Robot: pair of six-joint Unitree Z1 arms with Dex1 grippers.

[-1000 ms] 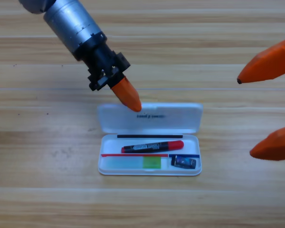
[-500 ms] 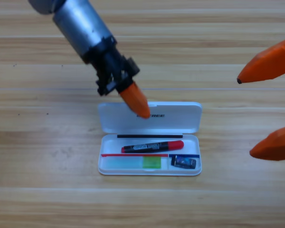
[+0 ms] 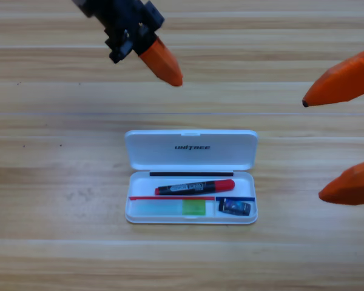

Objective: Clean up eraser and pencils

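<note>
While the table (image 3: 48, 254) is viewed from above, the left gripper (image 3: 170, 76) is recorded near its far edge, jaws together, well apart from the white case (image 3: 191, 149). Lid open, the case holds the pencils (image 3: 195, 187) lengthwise; an eraser (image 3: 234, 207) is lodged at its front right. The right gripper (image 3: 324, 148) is held at the right edge, jaws apart

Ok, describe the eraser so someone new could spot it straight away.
Find the open white case mid-table. In its bottom row, at the right end, sits the eraser: small, dark, blue-edged, below the red pen and right of the green block.
</note>
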